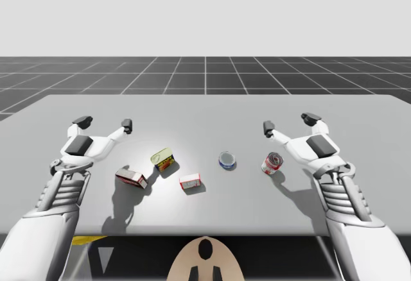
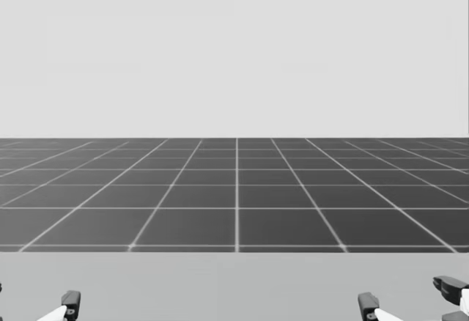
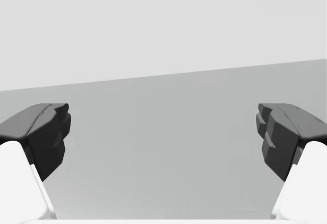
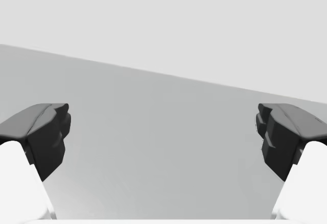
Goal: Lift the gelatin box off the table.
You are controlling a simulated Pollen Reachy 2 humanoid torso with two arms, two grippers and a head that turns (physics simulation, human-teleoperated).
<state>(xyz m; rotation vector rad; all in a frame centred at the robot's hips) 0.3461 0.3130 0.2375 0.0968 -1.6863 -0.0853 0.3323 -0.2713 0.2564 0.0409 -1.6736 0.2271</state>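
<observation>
A small red and white box (image 1: pixel 190 181) lies flat on the grey table (image 1: pixel 205 111), near its front middle. A longer red and white box (image 1: pixel 131 178) lies to its left, close by my left forearm. My left gripper (image 1: pixel 104 123) hovers open above the table's left side, behind that longer box. My right gripper (image 1: pixel 289 123) hovers open on the right side. In the wrist views the left gripper (image 3: pixel 163 137) and the right gripper (image 4: pixel 163 137) have nothing between their fingers, with bare table ahead. The tips of both grippers (image 2: pixel 35 295) (image 2: pixel 409 296) stand at the head view's lower edge.
A yellow-green tin (image 1: pixel 164 160) stands between the two boxes, slightly behind them. A low blue can (image 1: pixel 227 160) sits right of the middle. A red can (image 1: pixel 272 163) stands just below my right gripper. Beyond the table's far edge lies a dark gridded floor (image 2: pixel 234 189).
</observation>
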